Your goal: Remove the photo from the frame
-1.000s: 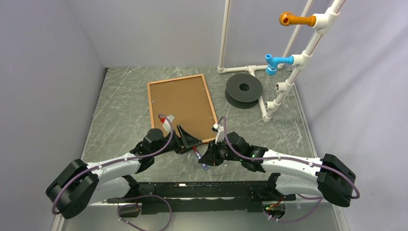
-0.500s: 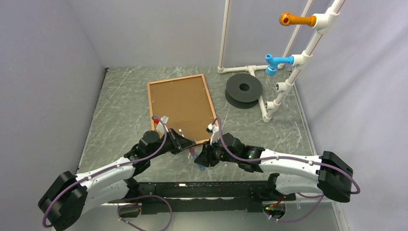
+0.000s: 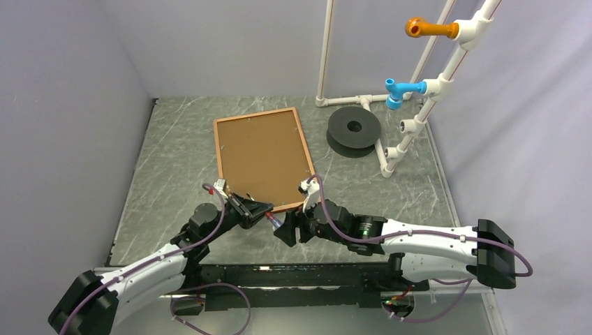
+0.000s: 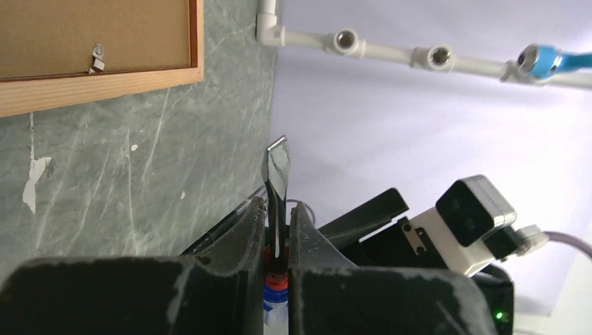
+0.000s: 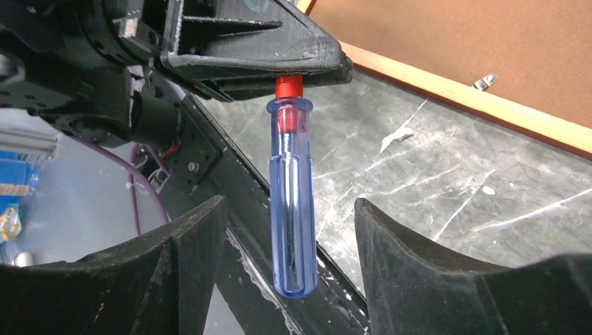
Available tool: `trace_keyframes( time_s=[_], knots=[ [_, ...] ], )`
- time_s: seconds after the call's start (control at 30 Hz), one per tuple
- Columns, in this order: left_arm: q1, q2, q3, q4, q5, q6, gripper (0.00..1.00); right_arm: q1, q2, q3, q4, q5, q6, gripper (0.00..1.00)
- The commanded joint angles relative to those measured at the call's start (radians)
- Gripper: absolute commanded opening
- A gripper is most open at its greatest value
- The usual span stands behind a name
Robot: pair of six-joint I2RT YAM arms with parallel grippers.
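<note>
The reddish-brown wooden frame (image 3: 217, 150) lies face down on the marbled table, its brown backing panel (image 3: 262, 153) up, so the photo is hidden. Small metal clips (image 4: 96, 57) hold the panel at the rail (image 5: 475, 101). Just off the frame's near edge, my left gripper (image 3: 267, 211) is shut on the metal shaft of a screwdriver (image 4: 276, 174), whose flat tip pokes past the fingers. Its clear blue handle (image 5: 292, 195) hangs free between the fingers of my open right gripper (image 5: 290, 202), touching neither.
A black spool (image 3: 354, 129) lies right of the frame. Behind it stands a white pipe rack (image 3: 419, 105) with a blue fitting (image 3: 398, 91) and an orange one (image 3: 422, 28). Grey walls close in left, back and right. A black mounting rail (image 3: 293, 273) runs along the near edge.
My left gripper closed on the screwdriver's shaft and my right gripper opened off its handle. Both wrists drifted left and the right one rose. The frame stayed put.
</note>
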Motion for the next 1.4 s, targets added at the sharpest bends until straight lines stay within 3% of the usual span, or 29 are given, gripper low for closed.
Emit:
trace_keyframes(
  time_s=[0.0,0.17,0.37,0.43,0.5,0.53,0.57,0.67,0.73,0.83,0.97,1.1,1.23,1.37],
  knots=[
    [0.014,-0.012,-0.016,0.169,-0.040,-0.172,0.00,0.023,0.004,0.000,0.122,0.108,0.041,0.68],
    [0.018,0.010,-0.062,0.263,-0.034,-0.247,0.00,0.021,0.038,0.037,0.117,0.095,0.014,0.54],
    [0.017,0.000,-0.076,0.278,-0.031,-0.260,0.00,0.023,0.029,0.028,0.093,0.115,0.022,0.50],
    [0.018,-0.004,-0.068,0.260,-0.021,-0.246,0.00,0.023,0.016,0.029,0.089,0.122,0.019,0.39],
    [0.018,-0.006,-0.069,0.260,-0.014,-0.221,0.02,0.023,0.012,0.040,0.075,0.123,0.010,0.16],
    [0.017,-0.006,-0.071,0.265,-0.008,-0.198,0.11,0.022,0.013,0.054,0.050,0.133,0.007,0.03],
    [0.017,-0.010,-0.070,0.260,0.002,-0.169,0.27,0.022,0.017,0.074,0.009,0.156,0.011,0.00],
    [0.019,-0.055,-0.030,0.066,0.046,-0.031,0.62,0.000,0.017,0.127,-0.118,0.190,0.010,0.00],
    [0.019,-0.100,0.029,-0.116,0.059,0.103,0.71,-0.031,0.015,0.151,-0.202,0.185,0.010,0.00],
    [0.019,-0.172,0.127,-0.391,0.019,0.347,0.71,-0.135,0.004,0.172,-0.297,0.077,-0.008,0.00],
    [0.018,-0.207,0.296,-0.683,-0.061,0.641,0.71,-0.325,-0.021,0.171,-0.394,-0.195,-0.094,0.00],
    [0.001,-0.122,0.427,-0.746,0.020,0.912,0.73,-0.469,-0.010,0.180,-0.462,-0.490,-0.216,0.00],
    [-0.098,-0.021,0.508,-0.726,0.100,1.157,0.76,-0.481,0.042,0.188,-0.463,-0.738,-0.291,0.00],
    [-0.223,0.017,0.534,-0.699,0.112,1.387,0.75,-0.479,0.052,0.168,-0.420,-0.864,-0.280,0.00]
  ],
)
